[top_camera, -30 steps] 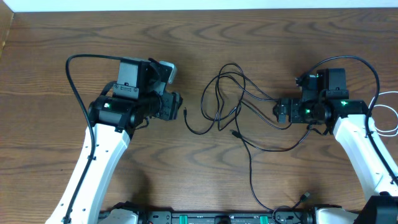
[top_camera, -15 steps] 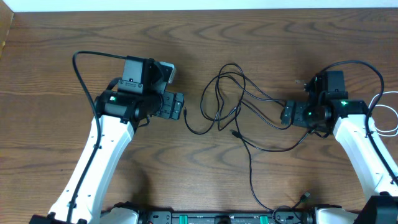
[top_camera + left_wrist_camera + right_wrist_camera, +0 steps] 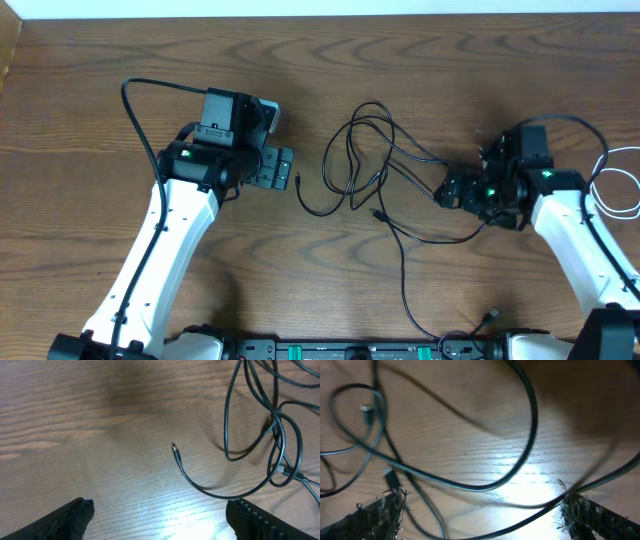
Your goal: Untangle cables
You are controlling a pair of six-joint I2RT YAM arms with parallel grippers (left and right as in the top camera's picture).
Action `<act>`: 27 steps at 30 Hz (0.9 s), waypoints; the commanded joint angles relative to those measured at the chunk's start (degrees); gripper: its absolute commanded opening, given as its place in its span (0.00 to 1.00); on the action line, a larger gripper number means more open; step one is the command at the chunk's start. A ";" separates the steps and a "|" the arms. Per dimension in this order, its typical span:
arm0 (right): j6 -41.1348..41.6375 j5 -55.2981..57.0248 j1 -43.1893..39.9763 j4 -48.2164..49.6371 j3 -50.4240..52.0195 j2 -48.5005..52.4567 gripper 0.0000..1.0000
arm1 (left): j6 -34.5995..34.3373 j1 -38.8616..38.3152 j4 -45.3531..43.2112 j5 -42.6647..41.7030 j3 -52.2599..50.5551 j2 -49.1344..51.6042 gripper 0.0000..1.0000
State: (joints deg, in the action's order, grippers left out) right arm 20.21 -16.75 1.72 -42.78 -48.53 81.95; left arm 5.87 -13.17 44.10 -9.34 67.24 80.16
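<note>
Overhead: black cable, likely limp and light, loosely looped on counter between the two pairs of jaws; white cable behind right gripper.
Left wrist: left gripper raised, jaws wide apart, empty; free plug end ahead (likeliest hold).
Right wrist: jaws apart, tilted down, black cable crossing between them, unclamped.

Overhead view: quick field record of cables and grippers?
table: brown wood
black cable: loose tangle of loops at centre
free plug end: lies on the wood ahead of left gripper, untouched
white cable: looped at right edge beside right arm, apart from the black tangle
left gripper: open, empty
right gripper: open, over black strands at the tangle's right side, nothing clamped
</note>
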 commanded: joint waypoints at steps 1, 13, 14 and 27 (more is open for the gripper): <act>2.05 4.61 -0.13 1.25 2.99 0.57 0.99 | 0.09 0.37 0.02 1.07 1.25 0.48 0.89; -0.57 11.47 -0.24 8.74 3.74 0.55 0.99 | 0.11 0.35 0.00 1.07 1.25 0.55 0.89; -0.57 12.09 -0.24 9.62 3.74 0.55 0.99 | 0.11 0.35 0.00 1.07 1.25 0.55 0.89; -12.85 20.11 -2.97 17.14 3.76 0.57 0.99 | 0.11 0.35 0.00 1.07 1.25 0.55 0.89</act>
State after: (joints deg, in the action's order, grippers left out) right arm 15.35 -2.28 0.38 -26.09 -44.80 82.13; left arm 5.87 -13.17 44.03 -8.64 67.24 80.16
